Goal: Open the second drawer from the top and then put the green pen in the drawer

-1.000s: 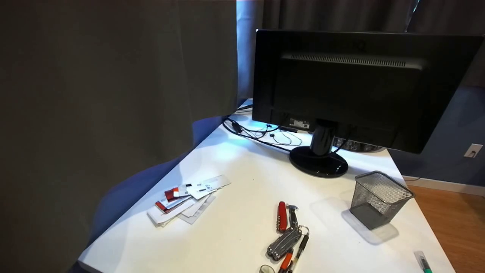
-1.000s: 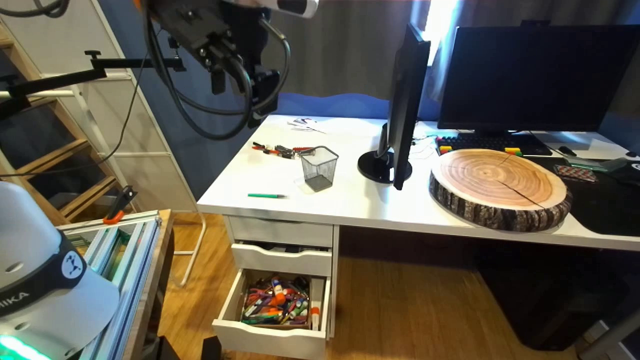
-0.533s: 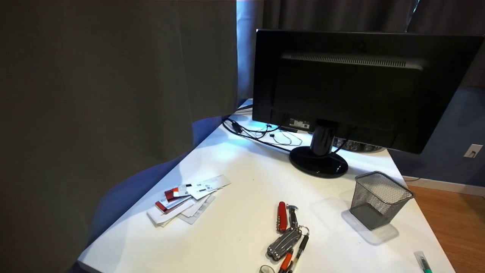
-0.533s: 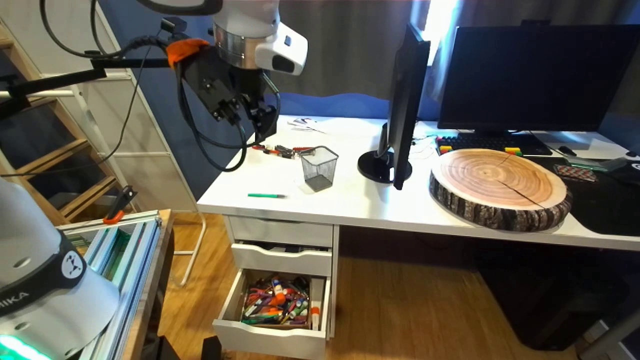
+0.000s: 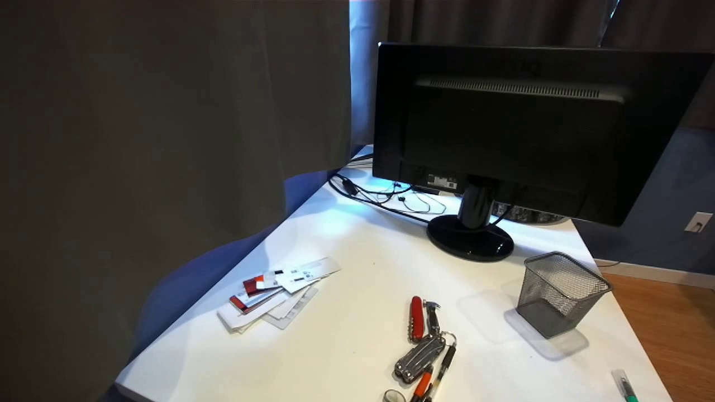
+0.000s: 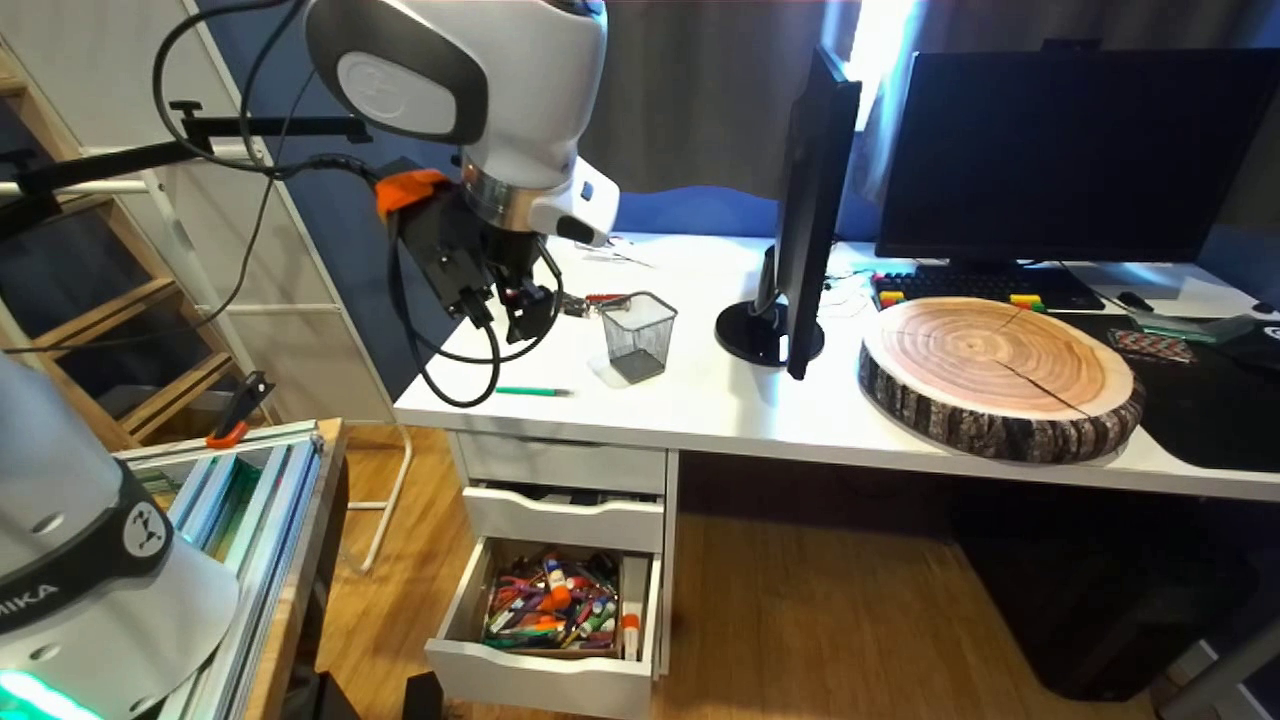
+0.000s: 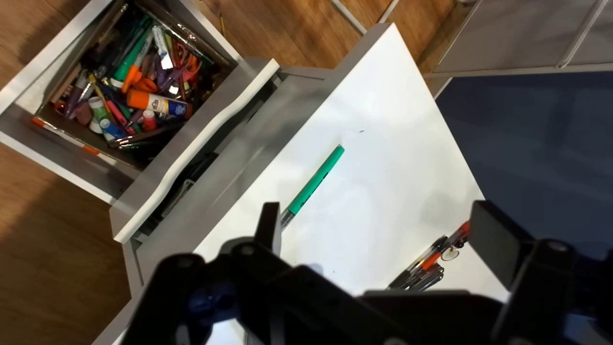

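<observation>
The green pen (image 6: 532, 391) lies on the desk near its front edge. Its end shows at the bottom corner of an exterior view (image 5: 631, 398), and most of it shows in the wrist view (image 7: 317, 179). My gripper (image 7: 383, 230) is open and empty above the desk, fingers wide apart; the left finger covers the pen's clear end in the wrist view. In an exterior view the gripper (image 6: 530, 310) hangs above the desk's corner. The second drawer (image 6: 563, 522) is partly open, a narrow gap with dark items inside; its front also shows in the wrist view (image 7: 210, 129).
The third drawer (image 6: 540, 682) is pulled far out and full of pens and markers. The top drawer (image 6: 565, 463) is shut. A mesh cup (image 6: 640, 335), a multitool (image 5: 420, 357) with pens, paper cards (image 5: 279, 293) and a monitor (image 6: 815, 210) stand or lie on the desk.
The arm has come down, and the gripper is lower over the desk, now covering part of the tools and pens in an exterior view. The drawers and green pen have not moved.
</observation>
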You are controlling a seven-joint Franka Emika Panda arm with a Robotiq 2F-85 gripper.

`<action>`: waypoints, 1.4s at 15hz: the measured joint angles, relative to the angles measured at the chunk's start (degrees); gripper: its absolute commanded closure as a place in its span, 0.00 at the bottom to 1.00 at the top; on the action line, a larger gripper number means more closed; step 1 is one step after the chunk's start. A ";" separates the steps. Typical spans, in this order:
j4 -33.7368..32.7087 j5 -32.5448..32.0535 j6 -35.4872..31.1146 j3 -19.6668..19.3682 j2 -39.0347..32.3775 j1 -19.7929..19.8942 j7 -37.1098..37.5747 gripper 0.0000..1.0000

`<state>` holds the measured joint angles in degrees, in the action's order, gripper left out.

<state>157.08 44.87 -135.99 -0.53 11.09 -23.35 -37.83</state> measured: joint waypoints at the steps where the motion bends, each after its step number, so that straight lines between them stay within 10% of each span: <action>1: -0.08 0.00 0.00 0.00 0.01 0.00 0.00 0.00; 21: 0.95 0.56 -2.40 4.16 -3.61 3.16 0.23 0.00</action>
<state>158.02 45.43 -138.39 3.63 7.48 -20.19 -37.60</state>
